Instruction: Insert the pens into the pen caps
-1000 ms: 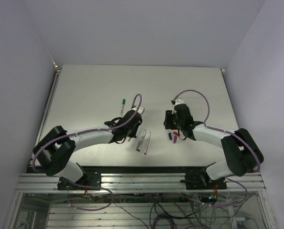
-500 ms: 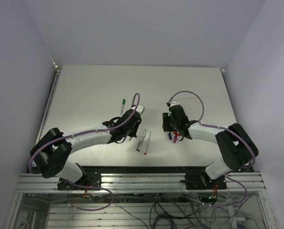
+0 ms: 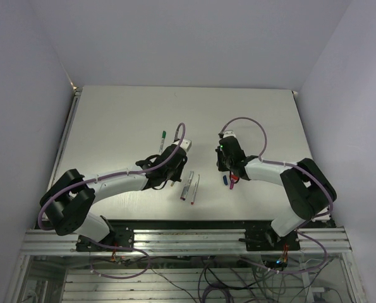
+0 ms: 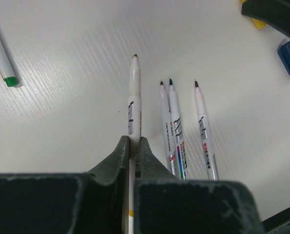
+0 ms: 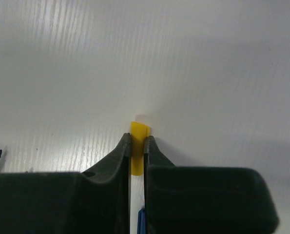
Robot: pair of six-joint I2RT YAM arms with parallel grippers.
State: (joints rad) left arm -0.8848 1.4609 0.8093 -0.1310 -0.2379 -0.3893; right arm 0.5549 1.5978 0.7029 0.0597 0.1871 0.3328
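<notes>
Only the right gripper [image 5: 137, 144] had edged leftward. Left gripper [image 4: 133, 146] pinched a thin grey-white pen [image 4: 134, 83], its dark tip pointing far; three similar pens [image 4: 176, 126] lay on the table just right. Right gripper clamped a stubby yellow plastic cap [image 5: 139, 131].

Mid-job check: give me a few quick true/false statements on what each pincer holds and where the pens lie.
1. The left pincer is shut on a pen. True.
2. That pen's tip is capped. False: the tip is bare.
3. The right pincer is open and empty. False: it is shut on the yellow cap.
4. Three uncapped pens lie on the table beside the held one. True.
</notes>
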